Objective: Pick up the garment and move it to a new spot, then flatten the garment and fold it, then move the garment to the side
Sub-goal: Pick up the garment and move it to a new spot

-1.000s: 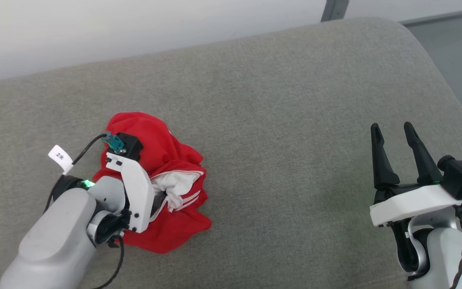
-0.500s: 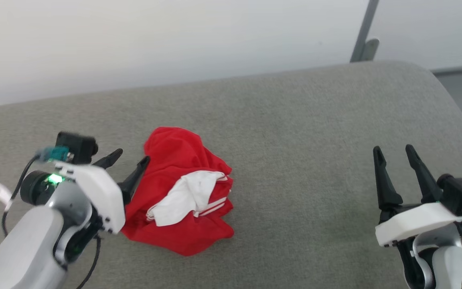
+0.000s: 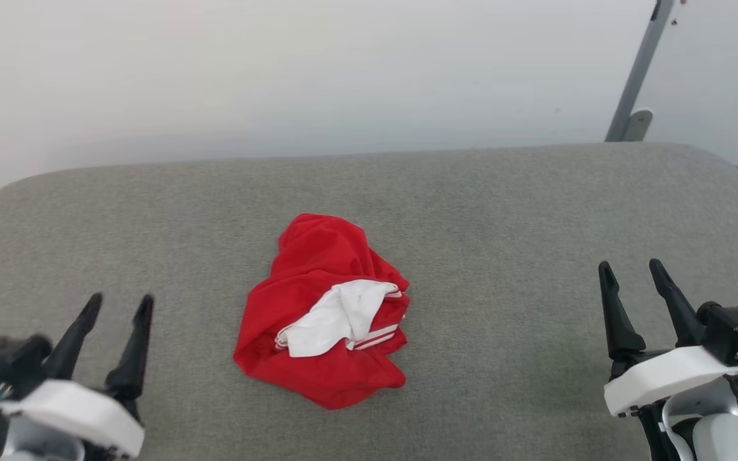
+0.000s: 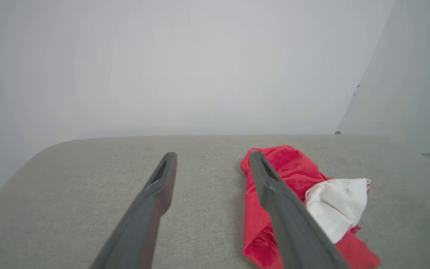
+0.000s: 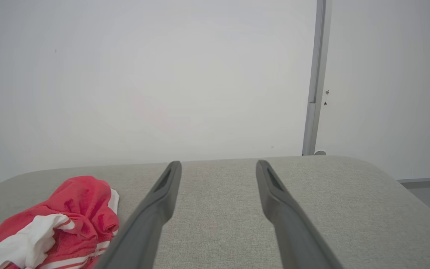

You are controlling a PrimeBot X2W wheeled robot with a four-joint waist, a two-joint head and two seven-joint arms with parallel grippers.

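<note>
Head view: garment [image 3: 318, 256] crumpled on grey cushion [image 3: 503, 211]; left gripper [image 3: 121, 299], right gripper [image 3: 628, 264] released, empty.

Broad grey padded surface [image 3: 510, 211], covered in woven fabric, with rounded corners at 10 and 2 o'clock and a gently curved far edge at 12 o'clock. Directly on it, 1 item: the garment [image 3: 318, 256], crumpled into a heap near the middle, a little toward 6 o'clock. Red cloth bunched narrow at the heap's 12 o'clock end, spread wider and flatter toward 6 o'clock. White sleeve end [image 3: 337, 317] folded on top, from the heap's centre toward 5 o'clock. Red-and-white striped trim [image 3: 378, 336] just beside it at 4 o'clock. Lower red edge resting on the grey cover.
</note>
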